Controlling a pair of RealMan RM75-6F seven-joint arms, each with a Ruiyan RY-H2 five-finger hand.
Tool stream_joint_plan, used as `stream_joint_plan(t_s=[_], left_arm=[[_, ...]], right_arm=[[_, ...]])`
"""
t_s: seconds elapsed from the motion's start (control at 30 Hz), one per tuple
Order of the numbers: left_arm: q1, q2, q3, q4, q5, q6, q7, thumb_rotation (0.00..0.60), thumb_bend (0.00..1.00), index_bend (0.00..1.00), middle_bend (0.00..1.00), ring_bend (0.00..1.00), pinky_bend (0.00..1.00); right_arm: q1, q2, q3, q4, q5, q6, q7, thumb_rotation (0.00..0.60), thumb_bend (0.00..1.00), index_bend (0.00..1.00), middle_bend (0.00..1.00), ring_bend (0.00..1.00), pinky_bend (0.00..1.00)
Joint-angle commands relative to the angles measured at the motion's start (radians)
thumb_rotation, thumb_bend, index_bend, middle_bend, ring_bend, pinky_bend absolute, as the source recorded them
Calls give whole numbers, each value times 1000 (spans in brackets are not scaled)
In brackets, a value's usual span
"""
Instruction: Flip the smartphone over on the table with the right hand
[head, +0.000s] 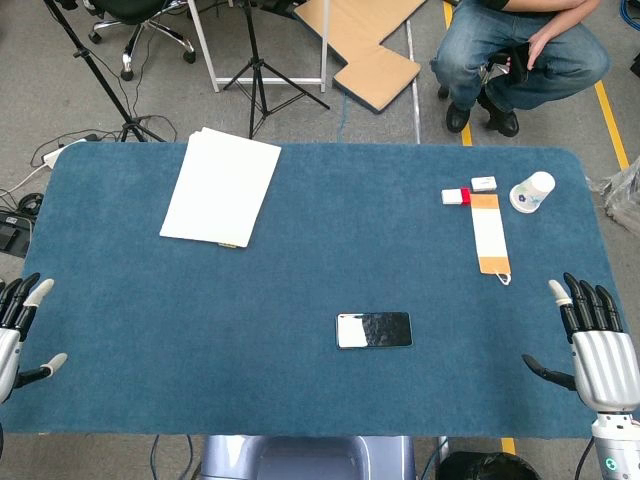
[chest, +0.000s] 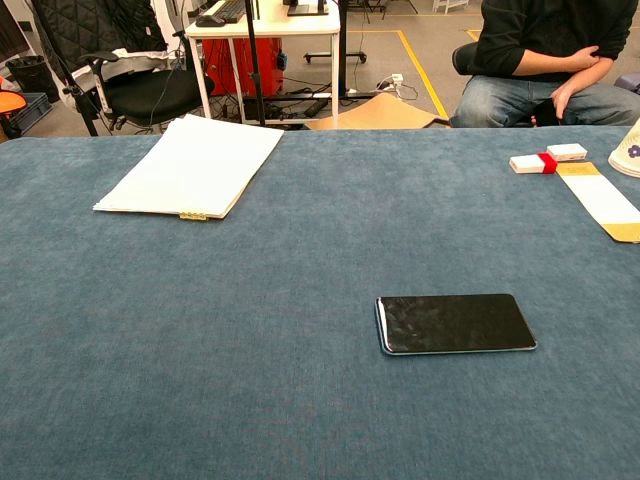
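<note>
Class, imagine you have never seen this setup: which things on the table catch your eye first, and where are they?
The dark smartphone lies flat alone near the front middle of the blue table. A white stack of paper sits at the far left, with a paper cup at the far right. The left hand and right hand rest open at the table's side edges, holding nothing.

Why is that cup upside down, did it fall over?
The paper cup near the table's far right corner stands upside down, its open mouth facing down on the table, so it doesn't seem to have tipped. Nothing seems spilled. The smartphone lies flat and looks fine. Both hands, left and right, hold nothing.
</note>
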Motion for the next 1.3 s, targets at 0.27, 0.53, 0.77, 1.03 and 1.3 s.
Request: stream_joint_plan(t_s=[0.27,0.53,0.77,1.03,1.3], left_arm=[[2,2,-3,-2,-4,3,-4,600,0,0,0,0,0],[-19,-13,-23,0,-52,-37,35,600,0,0,0,0,0],[-44,-30,-49,10,-121,-87,66,600,0,0,0,0,0],[-60,-39,-60,24,-164,-121,78,600,0,0,0,0,0],[-68,-44,-59,25,-171,-132,88,600,0,0,0,0,0]], right_arm=[[14,-7,-10,3,-10,-31,-12,600,0,16,0,0,0],[198,-34,18,-14,-23,-304,-170,600,0,0,0,0,0],[406,-126,89,-36,109,-578,-365,600,0,7,0,0,0],[555,-274,80,5,244,-725,-614,600,0,47,20,0,0],[644,-383,53,48,373,-751,-778,600,0,139,108,0,0]])
